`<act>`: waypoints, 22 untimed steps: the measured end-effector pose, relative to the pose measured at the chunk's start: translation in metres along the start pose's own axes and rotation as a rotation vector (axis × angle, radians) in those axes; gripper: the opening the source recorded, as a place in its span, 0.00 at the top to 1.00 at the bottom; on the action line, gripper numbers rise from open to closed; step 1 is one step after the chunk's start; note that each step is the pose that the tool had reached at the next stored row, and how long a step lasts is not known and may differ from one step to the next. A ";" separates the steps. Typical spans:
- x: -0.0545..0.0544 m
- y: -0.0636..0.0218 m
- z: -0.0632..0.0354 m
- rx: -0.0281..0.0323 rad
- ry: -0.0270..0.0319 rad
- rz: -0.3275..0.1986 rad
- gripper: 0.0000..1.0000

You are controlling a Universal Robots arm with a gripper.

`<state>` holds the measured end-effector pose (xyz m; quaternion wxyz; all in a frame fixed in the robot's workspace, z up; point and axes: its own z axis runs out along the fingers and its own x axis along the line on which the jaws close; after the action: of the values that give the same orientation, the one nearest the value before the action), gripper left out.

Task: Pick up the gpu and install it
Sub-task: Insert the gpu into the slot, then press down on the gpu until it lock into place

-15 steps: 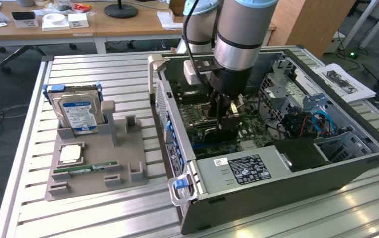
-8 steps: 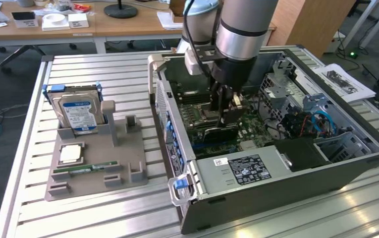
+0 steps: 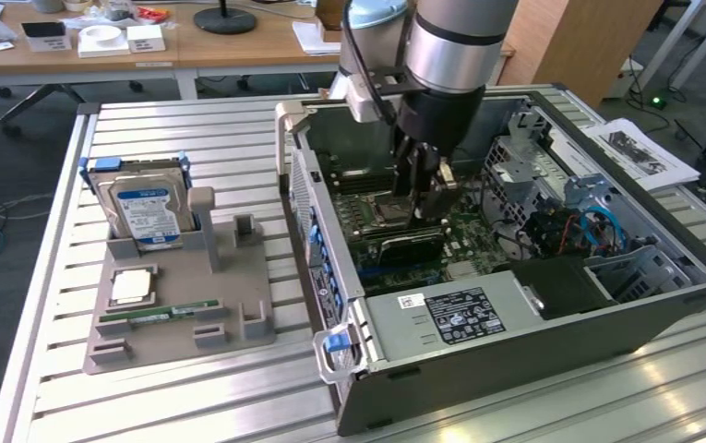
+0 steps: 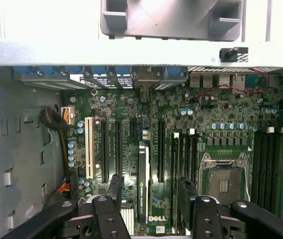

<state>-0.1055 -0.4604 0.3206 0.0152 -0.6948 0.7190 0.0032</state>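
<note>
Exterior view: gripper [image 3: 433,198] hangs inside the open computer case [image 3: 648,305], just above the gpu [image 3: 404,245], a thin dark card standing on edge on the green motherboard [image 3: 476,254]. Wrist view: fingers [image 4: 115,191] spread, straddling the gpu [image 4: 142,184] in its slot, holding nothing. Judged light, stiff, fragile; grip its flat faces.

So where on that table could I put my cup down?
Bare slatted metal table lies behind the silver blue-labelled hard drive and also in front of the grey plastic parts holder. Inside the open black computer case it is crowded: the open gripper hangs over the dark flat gpu card.
</note>
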 end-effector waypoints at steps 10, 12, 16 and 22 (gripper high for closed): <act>-0.001 -0.0004 -0.0211 0.0000 0.0000 0.000 0.43; -0.001 -0.0004 -0.0212 0.0001 0.0001 0.000 0.43; -0.001 -0.0004 -0.0214 0.0000 0.0004 0.000 0.43; -0.001 -0.0004 -0.0213 0.0000 0.0004 0.000 0.43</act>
<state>-0.1055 -0.4604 0.3419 0.0151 -0.6948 0.7190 0.0030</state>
